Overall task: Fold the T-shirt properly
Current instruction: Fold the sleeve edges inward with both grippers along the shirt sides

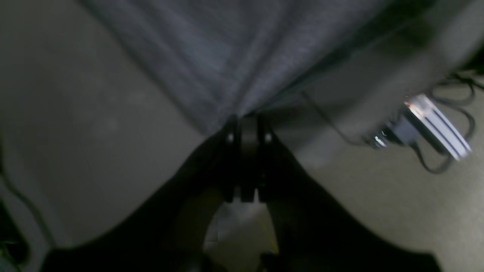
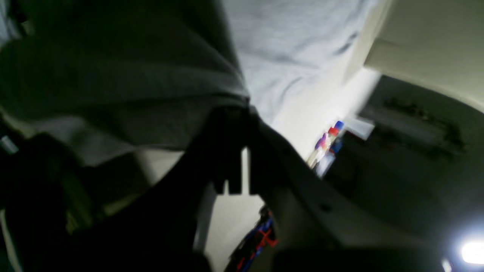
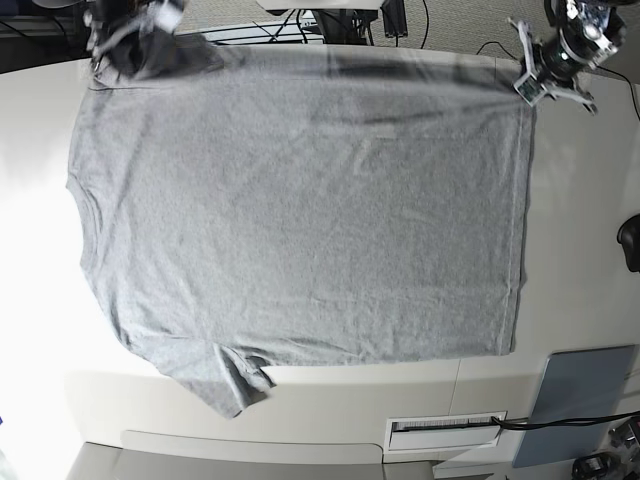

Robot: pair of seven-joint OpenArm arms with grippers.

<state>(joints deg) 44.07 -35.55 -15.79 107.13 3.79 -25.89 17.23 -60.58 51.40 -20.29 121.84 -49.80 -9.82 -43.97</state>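
The heather-grey T-shirt (image 3: 300, 200) lies spread on the white table (image 3: 580, 200), plain side up, with its neck edge at the left and its hem at the right. One sleeve (image 3: 225, 375) lies rumpled at the front left. My left gripper (image 3: 532, 82) is shut on the far right hem corner; in the left wrist view the gripper (image 1: 247, 119) pinches the grey cloth (image 1: 211, 56), which fans away taut. My right gripper (image 3: 135, 45), blurred, is shut on the far left sleeve; in the right wrist view the gripper (image 2: 234, 111) has dark cloth (image 2: 113, 75) draped over it.
A flat grey-blue pad (image 3: 578, 402) lies at the front right. A white labelled box (image 3: 445, 431) is set in the front edge. Cables (image 3: 330, 25) run along the far edge. A white device with cables (image 1: 435, 124) and coloured bottles (image 2: 326, 145) sit off the table.
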